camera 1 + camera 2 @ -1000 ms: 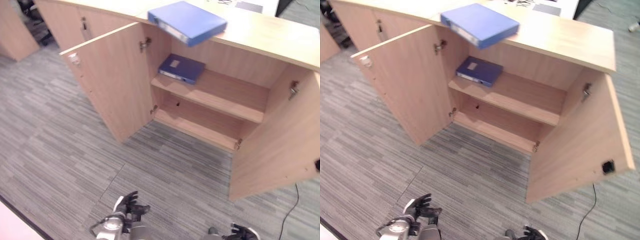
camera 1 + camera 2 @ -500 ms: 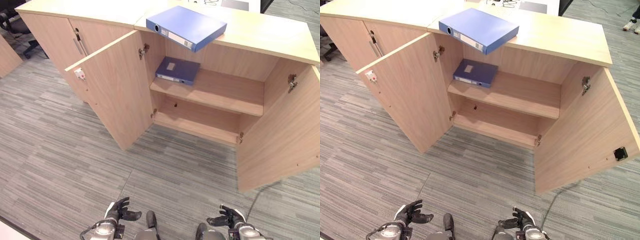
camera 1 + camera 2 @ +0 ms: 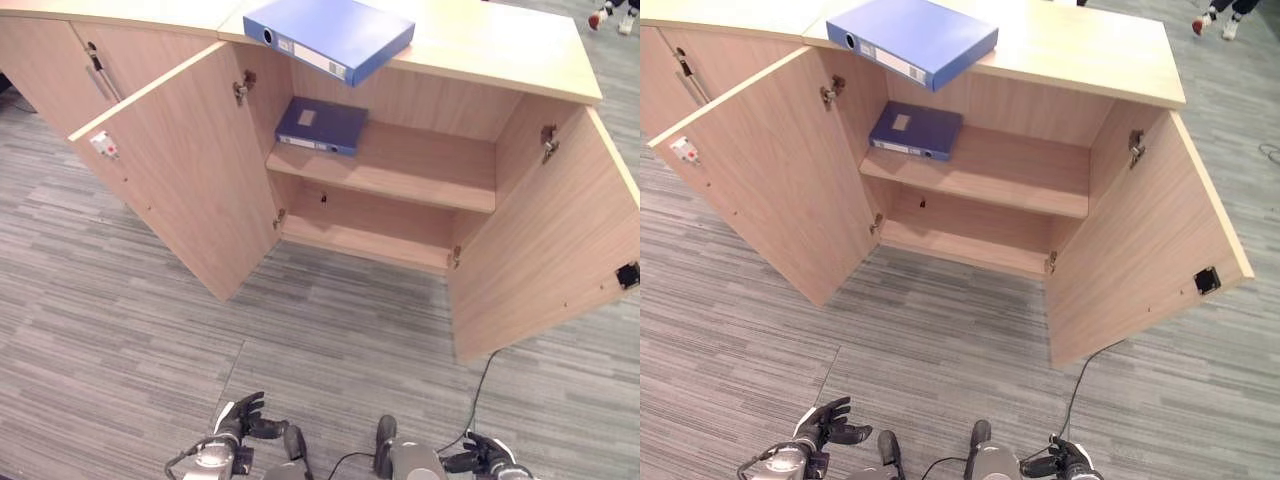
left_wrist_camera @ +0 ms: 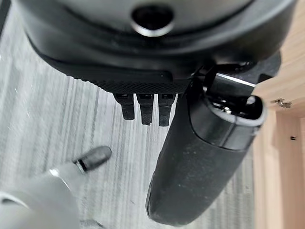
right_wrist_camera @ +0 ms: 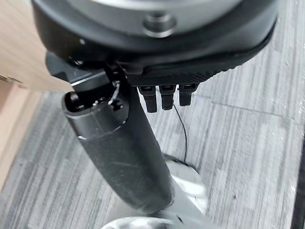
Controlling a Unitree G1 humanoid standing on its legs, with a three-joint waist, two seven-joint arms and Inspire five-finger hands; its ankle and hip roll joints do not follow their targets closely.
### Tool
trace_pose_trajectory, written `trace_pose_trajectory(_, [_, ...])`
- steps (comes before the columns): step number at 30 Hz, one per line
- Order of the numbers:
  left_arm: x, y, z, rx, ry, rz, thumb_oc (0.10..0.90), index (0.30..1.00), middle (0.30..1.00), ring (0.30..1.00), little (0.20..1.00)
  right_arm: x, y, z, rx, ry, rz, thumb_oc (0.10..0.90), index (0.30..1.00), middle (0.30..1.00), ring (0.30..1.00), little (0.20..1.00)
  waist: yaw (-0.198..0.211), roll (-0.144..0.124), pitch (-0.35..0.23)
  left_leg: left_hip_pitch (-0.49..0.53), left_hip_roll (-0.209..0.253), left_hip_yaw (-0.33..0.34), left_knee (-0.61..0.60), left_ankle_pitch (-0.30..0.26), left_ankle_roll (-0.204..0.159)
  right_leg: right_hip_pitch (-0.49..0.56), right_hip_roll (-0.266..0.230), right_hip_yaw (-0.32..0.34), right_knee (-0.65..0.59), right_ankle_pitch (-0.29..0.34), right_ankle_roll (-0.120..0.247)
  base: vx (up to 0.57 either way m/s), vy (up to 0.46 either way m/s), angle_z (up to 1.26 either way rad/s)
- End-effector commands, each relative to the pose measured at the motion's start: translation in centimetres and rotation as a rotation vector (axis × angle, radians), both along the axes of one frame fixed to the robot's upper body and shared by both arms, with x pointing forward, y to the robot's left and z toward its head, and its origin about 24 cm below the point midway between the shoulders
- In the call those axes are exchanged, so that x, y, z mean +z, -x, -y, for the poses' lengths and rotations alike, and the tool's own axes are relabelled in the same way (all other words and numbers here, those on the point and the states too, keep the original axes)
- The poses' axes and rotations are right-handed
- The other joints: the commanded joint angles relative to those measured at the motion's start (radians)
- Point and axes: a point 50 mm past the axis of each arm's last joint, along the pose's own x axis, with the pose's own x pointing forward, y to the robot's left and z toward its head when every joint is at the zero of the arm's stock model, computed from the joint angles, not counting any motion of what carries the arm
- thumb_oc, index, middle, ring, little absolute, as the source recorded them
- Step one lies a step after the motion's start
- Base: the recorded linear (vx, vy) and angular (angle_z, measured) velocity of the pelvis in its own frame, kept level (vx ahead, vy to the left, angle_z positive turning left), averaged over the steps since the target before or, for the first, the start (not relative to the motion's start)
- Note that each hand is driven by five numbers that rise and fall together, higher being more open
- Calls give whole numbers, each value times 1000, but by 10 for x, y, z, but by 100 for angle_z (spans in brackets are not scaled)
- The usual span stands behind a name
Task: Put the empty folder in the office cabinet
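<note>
A light blue folder (image 3: 330, 35) lies flat on top of the wooden office cabinet (image 3: 490, 55), jutting over its front edge. A darker blue folder (image 3: 321, 125) lies on the left end of the cabinet's upper shelf (image 3: 420, 172). Both cabinet doors stand open. My left hand (image 3: 243, 418) hangs low over the carpet, far in front of the cabinet, open with nothing in it. My right hand (image 3: 482, 460) is equally low on the right, fingers relaxed and holding nothing. The left wrist view shows the left hand (image 4: 143, 52) with thumb out over the carpet; the right wrist view shows the right hand (image 5: 157, 43) the same.
The left door (image 3: 170, 170) swings out toward me, and the right door (image 3: 540, 230) angles out on the right. A lower shelf (image 3: 370, 235) sits beneath the upper one. A closed neighbouring cabinet (image 3: 50, 60) stands at the left. A person's shoes (image 3: 610, 15) show at the far right.
The camera has shifted, so the cabinet now sits higher and further left in view. Both hands stay low and open; the folders have not moved.
</note>
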Motion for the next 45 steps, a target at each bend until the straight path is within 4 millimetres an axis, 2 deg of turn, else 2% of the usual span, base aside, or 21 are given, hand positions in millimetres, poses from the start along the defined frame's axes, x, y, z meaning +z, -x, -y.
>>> trace_pose_trajectory(1, [14,-14,-13,-19,-49,96,800,900,900,900,900,4,-6,6,-15,13,28,800,900,900,900,900,-6,-18,11,240,-81,-47,56,-242,-55,-114,-83,21,-161,191,42,522,-144,14])
trace_pose_trajectory(4, [15,-17,-10,-17,-41,111,800,900,900,900,900,1,11,14,-42,26,-24,800,900,900,900,900,-60,19,22,326,-67,-84,51,-299,-78,-194,-145,36,-147,228,61,588,-183,29])
trace_pose_trajectory(8, [16,-26,3,-64,-22,128,800,900,900,900,900,-1,30,26,-73,43,-80,800,900,900,900,900,-118,42,12,376,-52,-146,87,-327,-97,-209,-164,114,-74,263,65,550,-237,48])
trace_pose_trajectory(10, [15,-27,9,-61,-10,133,800,900,900,900,900,-1,38,32,-88,51,-107,800,900,900,900,900,-158,66,0,368,-15,-170,138,-253,-116,-253,-133,170,22,245,50,392,-270,41])
trace_pose_trajectory(11, [15,-27,9,-61,-10,133,800,900,900,900,900,-1,38,32,-88,51,-107,800,900,900,900,900,-158,67,-1,367,-15,-170,139,-253,-116,-255,-133,170,23,244,49,319,-254,88])
trace_pose_trajectory(12, [15,-29,13,-58,0,137,800,900,900,900,900,-1,42,33,-100,51,-120,800,900,900,900,900,-160,77,-6,361,8,-178,182,-169,-129,-259,-103,175,50,218,31,362,-402,41])
trace_pose_trajectory(13, [18,-36,17,-49,18,158,800,900,900,900,900,0,38,34,-104,59,-101,800,900,900,900,900,-158,87,-6,319,37,-199,273,21,-150,-237,-59,161,41,180,-14,357,-406,24])
trace_pose_trajectory(14, [18,-36,17,-49,17,159,800,900,900,900,900,0,38,34,-104,59,-101,800,900,900,900,900,-162,85,-7,317,35,-204,269,26,-150,-237,-63,157,38,182,-14,493,-612,5])
trace_pose_trajectory(15, [23,-42,21,-96,11,186,800,900,900,900,900,4,32,38,-90,72,-76,800,900,900,900,900,-154,74,-11,253,51,-203,402,139,-140,-171,-15,158,-3,142,-60,298,-355,20])
trace_pose_trajectory(16, [23,-42,20,-96,10,186,800,900,900,900,900,4,32,38,-90,72,-76,800,900,900,900,900,-157,71,-13,250,48,-206,400,143,-140,-171,-19,156,-6,144,-60,461,-544,39])
trace_pose_trajectory(18, [30,-49,23,-133,22,225,800,900,900,900,900,7,27,41,-74,78,-53,800,900,900,900,900,-141,38,-13,164,48,-178,576,169,-140,-105,-4,171,-51,110,-97,427,-476,40])
trace_pose_trajectory(20, [39,-60,28,-142,40,275,800,900,900,900,900,15,9,46,-38,100,-9,800,900,900,900,900,-99,-11,3,58,64,-124,723,116,-123,-8,11,191,-98,59,-122,484,-457,4])
trace_pose_trajectory(21, [39,-60,28,-142,39,276,800,900,900,900,900,15,8,46,-37,100,-9,800,900,900,900,900,-101,-16,1,56,58,-124,720,120,-121,-11,6,192,-99,61,-121,268,-166,-40])
trace_pose_trajectory(23, [40,-63,33,-148,48,283,800,900,900,900,900,20,-2,48,-66,94,34,800,900,900,900,900,-75,-30,6,-15,106,-67,684,86,-122,52,13,191,-113,26,-115,374,-103,-31])
trace_pose_trajectory(26, [36,-58,35,-159,48,261,800,900,900,900,900,20,-1,47,-85,75,49,800,900,900,900,900,-47,-33,7,-103,155,-4,499,86,-130,134,22,197,-119,-14,-97,499,79,30])
trace_pose_trajectory(27, [32,-53,32,-159,37,235,800,900,900,900,900,18,0,43,-55,72,39,800,900,900,900,900,-18,-33,5,-143,161,-14,337,122,-148,186,30,205,-122,-41,-82,462,147,37])
trace_pose_trajectory(30, [29,-49,30,-148,31,218,800,900,900,900,900,16,3,41,-28,79,22,800,900,900,900,900,17,-35,-3,-172,167,-52,191,154,-160,233,35,209,-130,-55,-64,429,150,-5])
trace_pose_trajectory(32, [22,-39,23,-102,24,181,800,900,900,900,900,11,9,35,13,84,-17,800,900,900,900,900,68,-48,-7,-219,187,-162,72,216,-192,324,25,230,-137,-105,-43,592,183,-69])
trace_pose_trajectory(35, [14,-26,13,-51,15,132,800,900,900,900,900,7,13,28,57,79,-49,800,900,900,900,900,111,-62,-18,-253,200,-249,46,224,-207,392,24,278,-134,-154,-34,410,131,-82])
trace_pose_trajectory(40, [3,-8,5,-28,-2,54,800,900,900,900,900,-1,21,17,86,49,-88,800,900,900,900,900,139,-67,-60,-226,196,-264,45,223,-215,453,19,321,-144,-186,-19,366,189,-59])
trace_pose_trajectory(45, [6,-10,-3,-59,-46,48,800,900,900,900,900,-7,15,-4,102,-9,-82,800,900,900,900,900,140,-102,-91,-226,107,-209,108,131,-146,393,-63,367,-49,-109,41,241,285,-1])
